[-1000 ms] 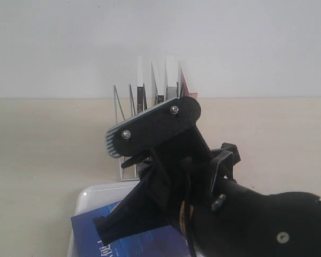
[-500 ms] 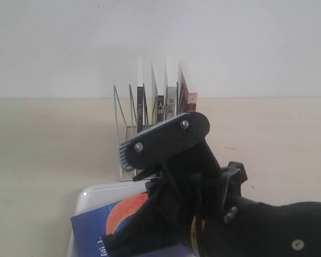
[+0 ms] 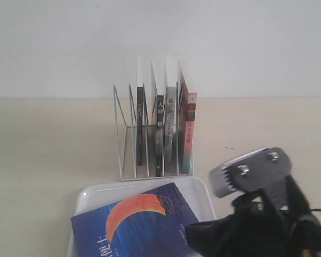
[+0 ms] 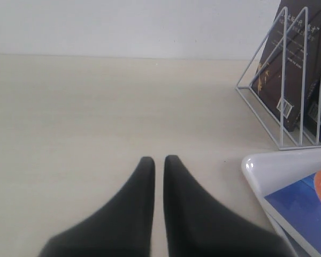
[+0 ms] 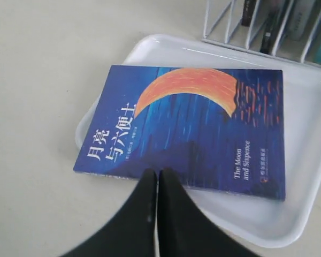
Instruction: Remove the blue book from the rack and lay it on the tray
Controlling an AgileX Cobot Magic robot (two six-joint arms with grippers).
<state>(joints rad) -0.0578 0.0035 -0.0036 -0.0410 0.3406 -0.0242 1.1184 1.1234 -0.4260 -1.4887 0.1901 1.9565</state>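
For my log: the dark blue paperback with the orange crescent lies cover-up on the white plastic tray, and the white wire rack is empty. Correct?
No: the white wire rack holds several upright books, per the exterior view. The dark blue paperback does lie cover-up on the white plastic tray.

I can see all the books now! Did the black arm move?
Yes. The right arm dropped down and rightward, away from the rack in the exterior view.
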